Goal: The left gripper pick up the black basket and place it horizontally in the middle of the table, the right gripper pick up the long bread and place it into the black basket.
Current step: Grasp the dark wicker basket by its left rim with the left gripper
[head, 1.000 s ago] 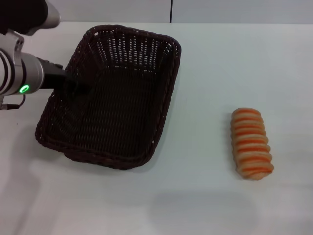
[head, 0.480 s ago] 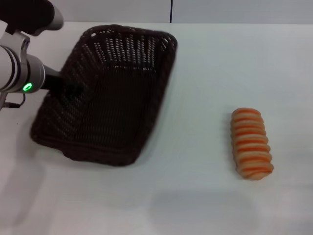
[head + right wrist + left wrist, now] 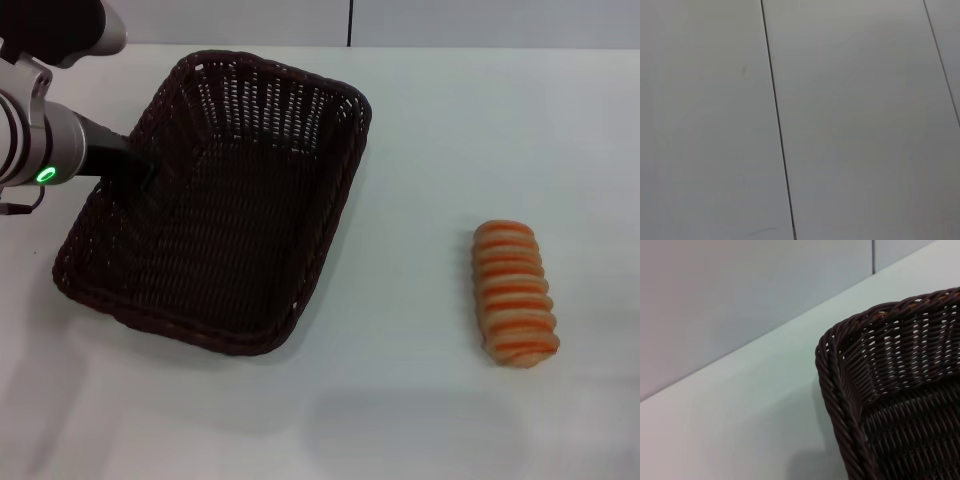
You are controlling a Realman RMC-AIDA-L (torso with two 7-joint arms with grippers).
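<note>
The black basket (image 3: 340, 205) lies on the left half of the white table (image 3: 430, 140), its long side running slantwise from far right to near left. My left gripper (image 3: 143, 178), on the green-lit arm, is shut on the basket's left rim. The left wrist view shows one rounded corner of the basket (image 3: 840, 375) close up, with table beyond it. The long bread (image 3: 513, 292), striped orange and cream, lies alone on the right side of the table, well apart from the basket. My right gripper is out of view; its wrist view shows only grey wall panels.
A grey wall with a dark vertical seam (image 3: 350, 22) stands behind the table's far edge. Bare tabletop lies between the basket and the bread and along the near edge.
The left arm has pulled the basket to the left and turned it slightly; its near-left corner sits further left. The bread has not moved.
</note>
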